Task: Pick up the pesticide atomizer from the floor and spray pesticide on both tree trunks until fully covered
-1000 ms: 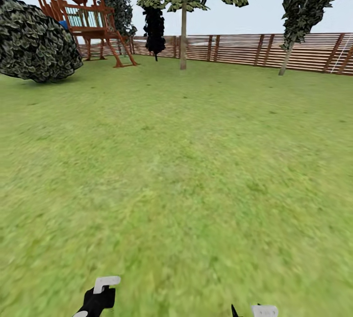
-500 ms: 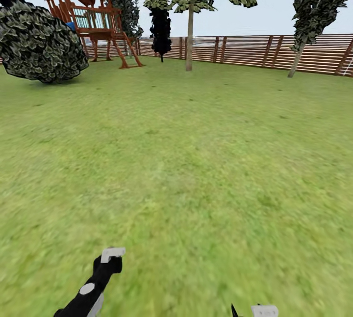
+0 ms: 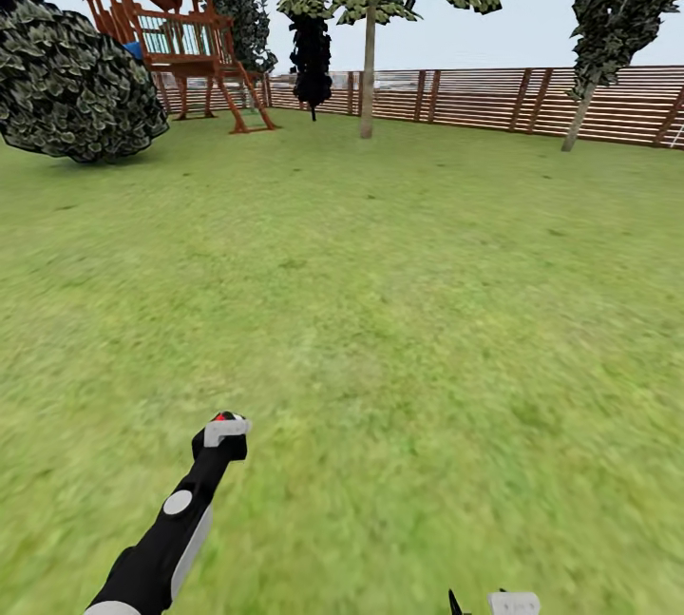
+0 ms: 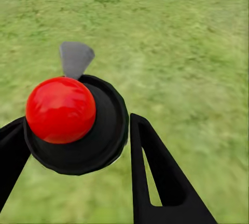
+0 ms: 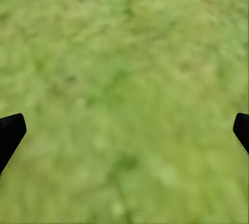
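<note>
**Atomizer in hand, trunks not yet found**

I am looking across the garden [image 3: 380, 292]: open lawn running to the wooden fence [image 3: 513, 100], a playhouse [image 3: 166, 21] and a round bush [image 3: 81, 83] on the far left, and thin-trunked trees along the fence line. I see no thick mottled trunk among them, and no specks of pesticide anywhere on the grass.

Step in hand, as I judge it: the pick-up is done and I am at the carry, looking for the first tree. The next move calls for turning the base or head until a thick trunk comes into view, then driving close with the nozzle facing it before spraying.

The left claw [image 3: 221, 432] is held out low over the lawn at the end of its arm. In the left wrist view it is closed onto the pesticide atomizer [image 4: 78, 123]; the black fingers [image 4: 155, 177] press on either side of its dark round body. The red cap faces that camera, so I judge its long axis to run along the fingers. A grey tab projects from its far rim; the spray direction I cannot confirm.

The right claw [image 5: 124, 130] is spread wide and empty, with grass below.
</note>
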